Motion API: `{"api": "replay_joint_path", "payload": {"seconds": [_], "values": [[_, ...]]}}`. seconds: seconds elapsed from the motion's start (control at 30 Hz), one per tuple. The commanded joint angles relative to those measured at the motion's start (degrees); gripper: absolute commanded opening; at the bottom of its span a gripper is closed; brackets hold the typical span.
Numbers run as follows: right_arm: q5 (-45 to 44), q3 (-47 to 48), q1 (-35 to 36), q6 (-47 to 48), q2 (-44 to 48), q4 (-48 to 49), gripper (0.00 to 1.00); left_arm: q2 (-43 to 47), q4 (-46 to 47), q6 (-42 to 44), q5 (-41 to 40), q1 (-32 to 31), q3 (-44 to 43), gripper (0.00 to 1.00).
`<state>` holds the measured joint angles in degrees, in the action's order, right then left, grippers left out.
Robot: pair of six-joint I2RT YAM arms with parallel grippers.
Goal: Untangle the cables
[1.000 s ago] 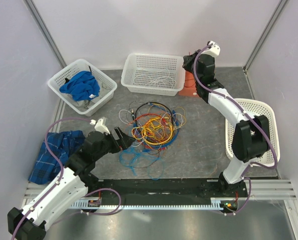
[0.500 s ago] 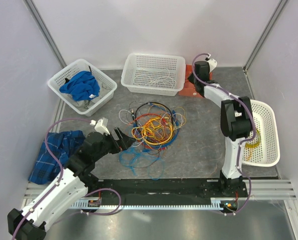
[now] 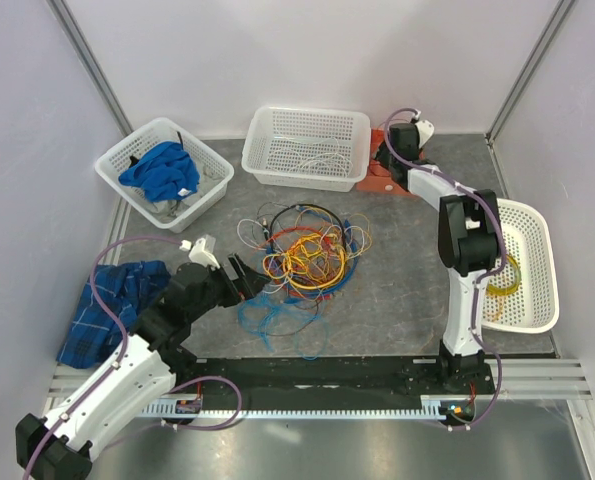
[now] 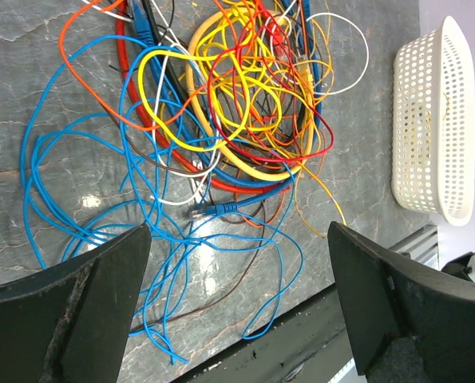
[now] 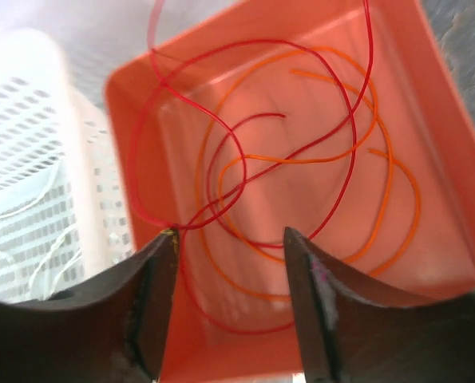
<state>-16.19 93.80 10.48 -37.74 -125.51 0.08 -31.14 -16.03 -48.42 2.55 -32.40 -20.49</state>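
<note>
The cables [image 3: 302,255] lie in a tangled bunch of yellow, orange, red, blue, black and white wires mid-table. My left gripper [image 3: 249,280] hovers at the bunch's near-left edge, open, with loose blue loops [image 4: 181,239] between its wide-spread fingers [image 4: 69,311]. My right gripper [image 3: 393,160] is at the back right, over an orange tray [image 3: 375,180]. It is open above the red wire [image 5: 221,159] and the orange wire [image 5: 381,199] lying in the tray [image 5: 453,207]. The red wire touches the tip of its left finger [image 5: 161,263].
A white basket [image 3: 307,150] with white wires stands at the back centre. Another basket [image 3: 162,170] at the back left holds a blue cloth. A third basket [image 3: 537,260] on the right holds yellow cable. A blue checked cloth [image 3: 117,300] lies at the left.
The right arm has swung down from a raised pose to the orange tray and its jaws have opened, leaving the red wire in the tray. The left arm has not moved.
</note>
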Motion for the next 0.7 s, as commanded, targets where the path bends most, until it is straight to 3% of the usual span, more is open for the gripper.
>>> {"api": "replay_joint_path", "payload": {"seconds": [0.0,0.17,0.3,0.5,0.53,0.67], "values": [[-3.0,-0.6,1.3,2.1,10.4,3.9,0.66,-0.5,2.0,-0.1,-2.3,-0.3,-2.4,1.00],[-5.1,0.0,3.5,3.7,17.0,-0.1,0.73,-2.1,1.9,0.1,-2.3,-0.3,-3.9,1.00],[-8.9,-4.0,9.1,9.1,25.5,-1.9,0.73,-3.2,1.8,-0.2,-4.2,-0.3,-4.6,1.00],[-1.4,-25.5,22.0,11.9,37.7,8.6,0.72,-5.9,2.7,-1.1,-3.9,-0.3,-5.2,1.00],[1.0,-31.3,23.5,11.1,38.7,10.1,0.72,-6.0,2.7,-1.2,-3.7,-0.4,-5.3,1.00],[4.7,-40.0,30.6,12.4,39.5,14.7,0.73,-6.4,2.5,-1.2,-3.9,-0.4,-5.9,1.00]]}}
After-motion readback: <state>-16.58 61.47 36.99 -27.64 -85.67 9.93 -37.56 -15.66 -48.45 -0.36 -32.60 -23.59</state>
